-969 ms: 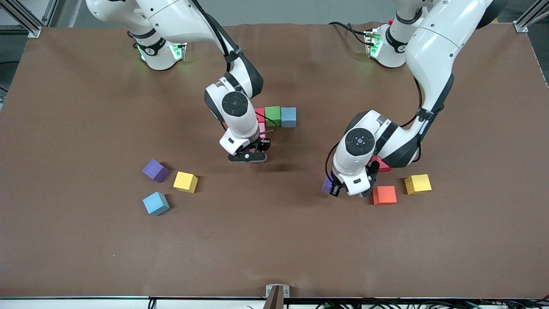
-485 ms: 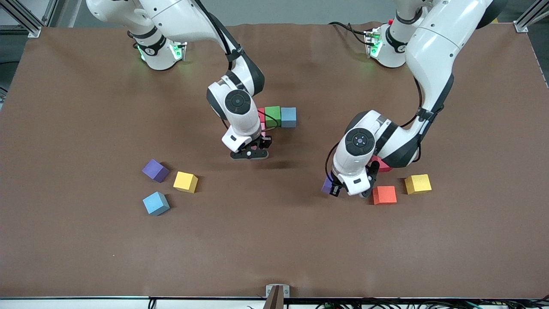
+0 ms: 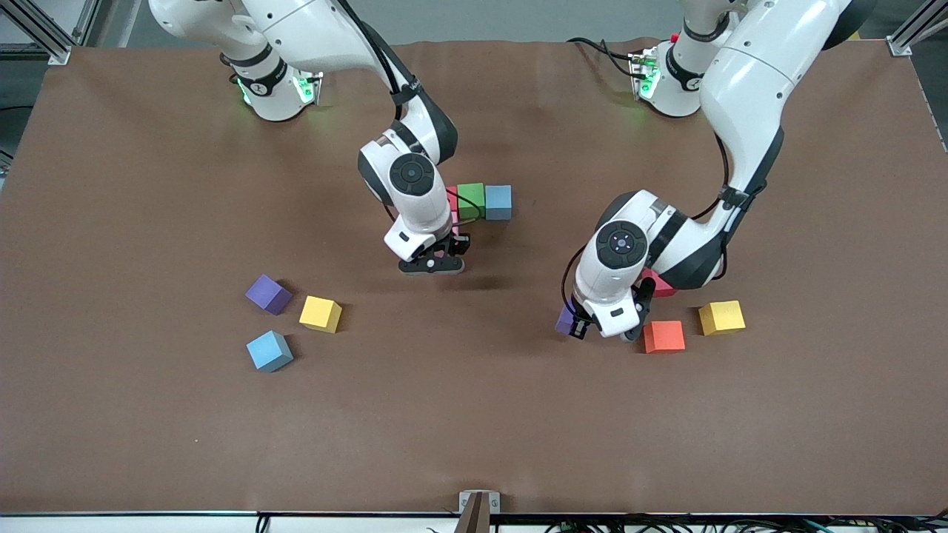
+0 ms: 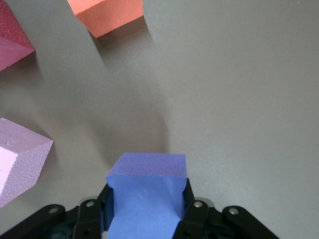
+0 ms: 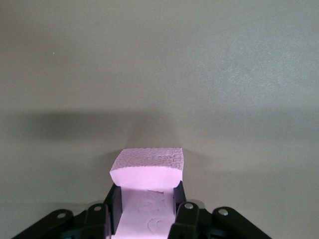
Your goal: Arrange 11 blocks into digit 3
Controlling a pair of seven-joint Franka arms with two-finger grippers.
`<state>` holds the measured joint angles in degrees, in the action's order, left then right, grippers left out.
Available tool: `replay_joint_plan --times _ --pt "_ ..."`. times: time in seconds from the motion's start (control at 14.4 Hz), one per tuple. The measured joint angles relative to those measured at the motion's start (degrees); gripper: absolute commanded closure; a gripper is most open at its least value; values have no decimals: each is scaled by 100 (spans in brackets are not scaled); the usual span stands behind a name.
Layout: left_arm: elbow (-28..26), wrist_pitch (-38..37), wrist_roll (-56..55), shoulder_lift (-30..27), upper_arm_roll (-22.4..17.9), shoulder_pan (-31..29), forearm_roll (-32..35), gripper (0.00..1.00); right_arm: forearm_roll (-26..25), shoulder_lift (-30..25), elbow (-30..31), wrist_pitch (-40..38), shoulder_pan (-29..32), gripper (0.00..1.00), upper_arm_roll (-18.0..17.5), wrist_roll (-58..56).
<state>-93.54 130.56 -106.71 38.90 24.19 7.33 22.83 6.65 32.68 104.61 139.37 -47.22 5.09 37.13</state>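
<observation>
Blocks counted: two purple, two yellow, two blue, three pink.
My left gripper (image 4: 144,219) jaws clamp a purple block (image 4: 147,191); right gripper (image 5: 145,214) jaws clamp a pink block (image 5: 148,169).

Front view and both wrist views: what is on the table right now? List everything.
Row of blocks: three; red, green, blue; mid-table.
Hidden pink block: one; against the red one, nearer the camera, mostly covered by the right arm.
Loose blocks, right arm's end: three; purple, yellow, light blue.
Loose blocks, left arm's end: four; dark red, orange, yellow, pale pink.
Table: one; brown.
Right gripper: shut on held pink block, low by the row.
Left gripper: shut on held purple block, beside the orange one.
</observation>
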Motion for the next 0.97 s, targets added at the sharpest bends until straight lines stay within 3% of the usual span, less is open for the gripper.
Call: replay_joint_plan --times 0.97 --pt "0 0 0 0 -2 0 0 69 0 -3 10 0 -24 100 0 80"
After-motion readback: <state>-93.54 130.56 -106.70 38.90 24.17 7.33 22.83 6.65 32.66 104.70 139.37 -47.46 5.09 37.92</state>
